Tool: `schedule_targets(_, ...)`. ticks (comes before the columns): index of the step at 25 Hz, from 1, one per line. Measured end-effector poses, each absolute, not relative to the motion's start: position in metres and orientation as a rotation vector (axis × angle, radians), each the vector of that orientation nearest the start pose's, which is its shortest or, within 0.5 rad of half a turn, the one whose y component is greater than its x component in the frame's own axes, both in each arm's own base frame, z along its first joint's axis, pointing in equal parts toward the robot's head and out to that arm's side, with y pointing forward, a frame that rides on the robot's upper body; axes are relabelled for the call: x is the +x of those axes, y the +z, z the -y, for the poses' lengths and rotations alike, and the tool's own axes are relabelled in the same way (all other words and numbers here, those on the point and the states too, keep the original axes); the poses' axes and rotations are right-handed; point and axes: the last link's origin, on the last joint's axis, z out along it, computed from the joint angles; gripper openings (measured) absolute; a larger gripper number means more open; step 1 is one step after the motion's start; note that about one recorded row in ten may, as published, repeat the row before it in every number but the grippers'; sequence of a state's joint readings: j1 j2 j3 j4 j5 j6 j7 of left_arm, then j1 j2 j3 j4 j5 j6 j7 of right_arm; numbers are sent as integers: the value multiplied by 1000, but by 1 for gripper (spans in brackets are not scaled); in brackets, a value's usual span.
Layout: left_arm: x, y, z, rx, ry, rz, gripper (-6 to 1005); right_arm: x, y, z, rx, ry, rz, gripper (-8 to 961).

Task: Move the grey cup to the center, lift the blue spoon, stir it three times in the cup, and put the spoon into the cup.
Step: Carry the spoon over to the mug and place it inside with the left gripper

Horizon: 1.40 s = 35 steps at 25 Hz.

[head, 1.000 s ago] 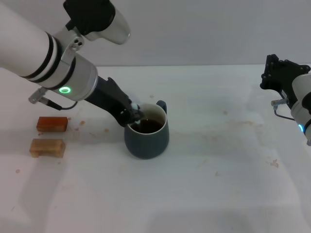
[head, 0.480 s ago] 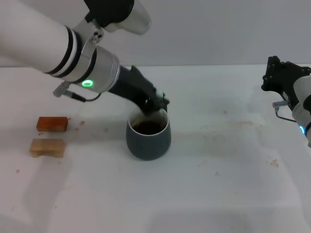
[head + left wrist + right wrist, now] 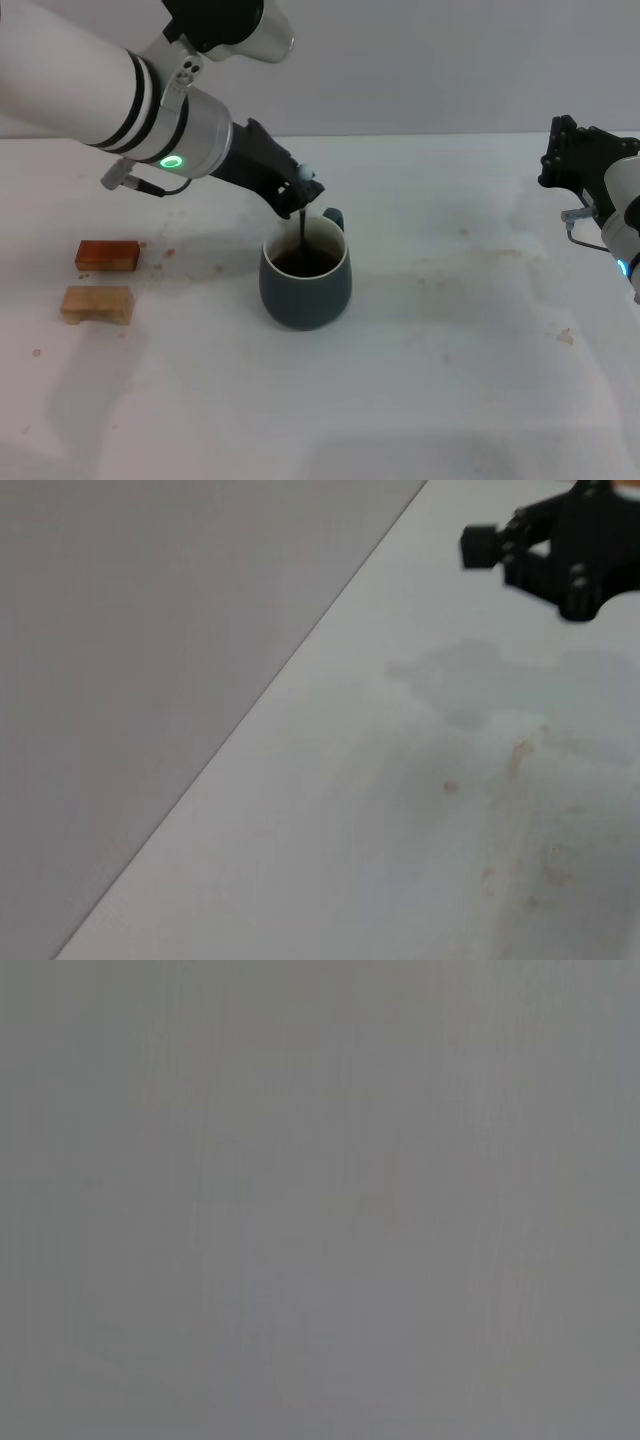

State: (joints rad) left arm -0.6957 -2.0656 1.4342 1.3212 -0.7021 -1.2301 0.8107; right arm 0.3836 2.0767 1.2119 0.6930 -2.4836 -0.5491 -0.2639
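Note:
The grey cup (image 3: 305, 285) stands upright near the middle of the white table, with dark brown liquid inside and its handle to the rear right. My left gripper (image 3: 294, 195) hangs just above the cup's rear rim, shut on the blue spoon (image 3: 302, 230). The spoon hangs almost straight down, its thin neck reaching into the liquid and its pale handle tip poking out above the fingers. The spoon's bowl is hidden in the liquid. My right gripper (image 3: 572, 158) is parked high at the far right edge; it also shows in the left wrist view (image 3: 560, 550).
A reddish-brown block (image 3: 107, 255) and a tan block (image 3: 97, 303) lie on the table's left side. Faint brown stains mark the table (image 3: 470, 300) right of the cup.
My left gripper swept with the spoon from the cup's left rim round to its rear, then rose a little. The cup stayed put. The right arm has not moved.

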Motion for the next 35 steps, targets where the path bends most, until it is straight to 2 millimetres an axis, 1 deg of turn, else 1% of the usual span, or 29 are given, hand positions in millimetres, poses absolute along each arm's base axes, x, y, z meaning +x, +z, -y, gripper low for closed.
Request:
schedule_targets(1, -117, -7, -400, -2629, 176, 387, 137, 267, -31, -386, -1707, 486, -543, 28)
schedule_targets(7, -126, 1, -399, -2625, 217, 442, 136, 265, -31, -386, -1711, 475, -522, 28)
schedule_targets(14, -132, 3, -392, -2637, 234, 473, 136, 266, -29, -387, -1706, 473, -524, 28)
schedule_targets(20, -131, 2, -386, -2647, 215, 479, 136, 267, -29, -387, -1705, 469, -524, 28)
schedule_targets(24, -128, -2, -383, -2664, 168, 486, 136, 267, -29, -387, -1704, 469, -521, 28)
schedule_targets(34, -129, -3, -385, -2652, 145, 497, 137, 266, -28, -388, -1702, 471, -518, 29)
schedule_targets(35, -129, -3, -385, -2652, 145, 497, 149, 266, -28, -388, -1702, 471, -518, 29)
